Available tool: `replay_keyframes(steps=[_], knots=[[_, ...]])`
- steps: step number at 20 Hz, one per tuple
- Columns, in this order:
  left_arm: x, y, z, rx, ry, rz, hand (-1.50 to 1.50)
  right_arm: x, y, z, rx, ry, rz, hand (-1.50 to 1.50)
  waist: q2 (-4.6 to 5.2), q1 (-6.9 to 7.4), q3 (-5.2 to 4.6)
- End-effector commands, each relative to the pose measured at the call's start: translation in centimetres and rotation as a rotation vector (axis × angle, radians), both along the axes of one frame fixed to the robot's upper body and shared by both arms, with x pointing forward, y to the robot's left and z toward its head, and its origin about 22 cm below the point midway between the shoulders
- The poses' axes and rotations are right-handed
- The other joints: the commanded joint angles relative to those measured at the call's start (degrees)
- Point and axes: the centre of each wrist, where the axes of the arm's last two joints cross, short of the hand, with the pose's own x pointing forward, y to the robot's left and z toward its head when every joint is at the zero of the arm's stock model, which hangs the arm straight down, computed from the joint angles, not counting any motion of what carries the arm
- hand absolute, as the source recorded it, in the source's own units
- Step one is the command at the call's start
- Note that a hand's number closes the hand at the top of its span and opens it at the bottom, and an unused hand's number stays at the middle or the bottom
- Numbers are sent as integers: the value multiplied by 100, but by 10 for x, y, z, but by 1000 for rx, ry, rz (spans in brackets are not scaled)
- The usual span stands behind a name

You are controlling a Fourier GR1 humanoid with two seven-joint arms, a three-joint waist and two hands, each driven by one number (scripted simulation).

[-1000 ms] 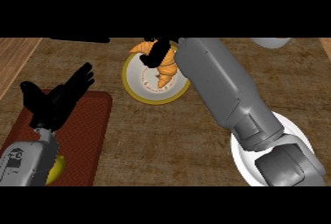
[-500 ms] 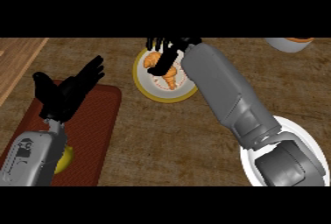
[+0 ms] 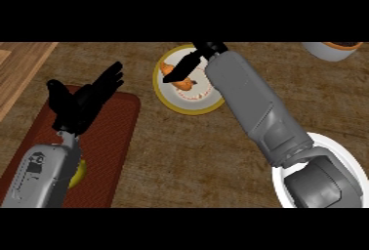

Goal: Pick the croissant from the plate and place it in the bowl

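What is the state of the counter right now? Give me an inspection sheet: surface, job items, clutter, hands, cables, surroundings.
Surface: brown counter, no spills seen.
Job's things: croissant lies on the yellow-rimmed plate; white bowl sits at the lower right, partly hidden under the right forearm.
Clutter: reddish-brown mat at the left; yellow item on it, mostly hidden by the left forearm; white bowl with orange rim at the top right.
Hands: right hand over the croissant, covering its middle, grip not discernible; left hand open, resting above the mat.
Cables: nothing seen.
Surroundings: lighter wooden strip at the upper left.
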Motion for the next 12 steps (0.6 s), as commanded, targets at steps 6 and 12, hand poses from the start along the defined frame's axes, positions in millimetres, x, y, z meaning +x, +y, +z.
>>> replay_keyframes(steps=[6, 12], knots=[[-2, 11, -12, -10, 1, 53, 0, 4, -5, 10, 123, -141, -143, -150, -21, -319, 0], [-8, 18, -12, -12, 20, 78, 0, 17, -59, 14, 149, -193, -200, -150, -98, -516, 10]])
